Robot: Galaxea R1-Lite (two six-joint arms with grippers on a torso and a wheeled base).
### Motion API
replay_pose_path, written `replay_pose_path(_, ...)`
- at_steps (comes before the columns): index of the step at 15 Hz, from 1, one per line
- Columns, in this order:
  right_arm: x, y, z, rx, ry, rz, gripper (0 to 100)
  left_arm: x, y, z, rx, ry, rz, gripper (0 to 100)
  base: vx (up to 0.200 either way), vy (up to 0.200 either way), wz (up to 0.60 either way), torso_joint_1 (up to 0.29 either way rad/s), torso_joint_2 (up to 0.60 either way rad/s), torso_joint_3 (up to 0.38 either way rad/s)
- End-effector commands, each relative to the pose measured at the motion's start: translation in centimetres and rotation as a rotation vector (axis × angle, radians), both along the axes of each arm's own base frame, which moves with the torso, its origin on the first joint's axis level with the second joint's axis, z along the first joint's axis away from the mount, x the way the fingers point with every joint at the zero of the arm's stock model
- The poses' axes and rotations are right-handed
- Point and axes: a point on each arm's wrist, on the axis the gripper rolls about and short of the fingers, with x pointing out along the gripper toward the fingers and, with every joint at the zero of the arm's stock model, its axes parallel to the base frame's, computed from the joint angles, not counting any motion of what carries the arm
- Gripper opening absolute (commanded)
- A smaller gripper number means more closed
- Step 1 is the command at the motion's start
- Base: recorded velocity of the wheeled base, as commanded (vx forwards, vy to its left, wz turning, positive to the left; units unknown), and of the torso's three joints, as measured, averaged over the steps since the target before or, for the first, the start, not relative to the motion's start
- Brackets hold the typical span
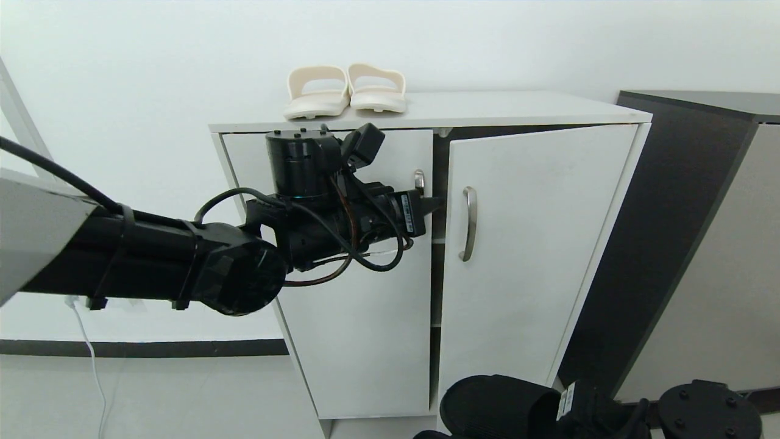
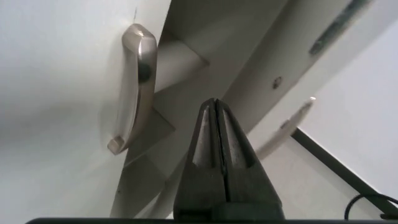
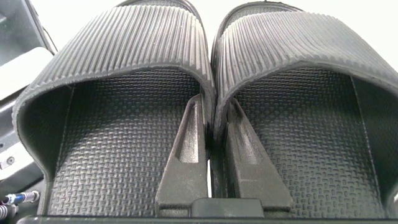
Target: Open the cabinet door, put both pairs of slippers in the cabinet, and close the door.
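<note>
While ajar, cabinet door (image 1: 536,244) just beside left claw (image 1: 440,200).

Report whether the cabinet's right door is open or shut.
Slightly open: the right door angles outward, leaving a dark gap beside the left door.

No legible text or numbers anywhere.

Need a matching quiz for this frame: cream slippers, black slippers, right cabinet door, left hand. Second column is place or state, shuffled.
1. cream slippers
2. black slippers
3. right door
4. left hand

A. ajar
B. on top of the cabinet
C. shut, empty, at the gap between the doors
D. clamped in the right hand

Pairs: 1-B, 2-D, 3-A, 4-C
</note>
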Motion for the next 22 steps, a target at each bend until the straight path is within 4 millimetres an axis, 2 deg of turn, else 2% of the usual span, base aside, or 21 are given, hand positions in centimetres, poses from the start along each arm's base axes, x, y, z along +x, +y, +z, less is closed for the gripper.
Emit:
replay_pose_path(1,-0.2,-0.1,-0.2,-0.01,0.005,0.008,0,1.0,-0.7,-0.9,0.008,0.014,-0.002,0,0.0,0.0,0.0,0.0,0.0,0.0)
replay_pose_path(7,-0.4,0.0,-0.5,-0.022,0.015,0.019,0,1.1,-1.2,-1.3,0.013,0.022,-0.008,0,0.0,0.0,0.0,0.0,0.0,0.0)
replay_pose_path(10,-0.8,0.0,-0.6,-0.027,0.019,0.033,0,1.1,-1.3,-1.4,0.015,0.022,-0.012,0,-0.2,0.0,0.0,0.004,0.0,-0.004)
replay_pose_path(12,-1.1,-0.1,-0.8,-0.027,0.038,0.067,0,0.0,-2.7,-1.5,0.018,0.024,-0.049,0,-0.2,0.0,0.0,0.0,0.0,0.009)
replay_pose_path(14,-1.5,-0.3,-0.9,-0.028,0.044,0.107,0,-2.8,-4.6,-0.9,0.016,0.012,-0.128,0,-0.2,0.0,0.0,0.002,0.0,0.002)
replay_pose_path(16,-1.6,-0.4,-0.9,-0.036,0.038,0.117,0,-4.3,-5.5,-0.2,-0.007,-0.013,-0.172,0,-0.2,0.0,0.0,0.005,0.0,0.002)
replay_pose_path(19,-1.6,-0.4,-0.9,-0.038,0.031,0.122,0,-4.2,-5.4,-0.1,-0.02,-0.03,-0.167,0,-0.2,0.0,0.0,0.001,0.0,0.004)
replay_pose_path(22,-1.4,-0.2,-0.8,-0.014,0.013,0.116,0,-3.7,-3.9,-0.4,-0.017,-0.028,-0.117,0,-0.067,0.0,0.0,-0.001,0.0,0.001)
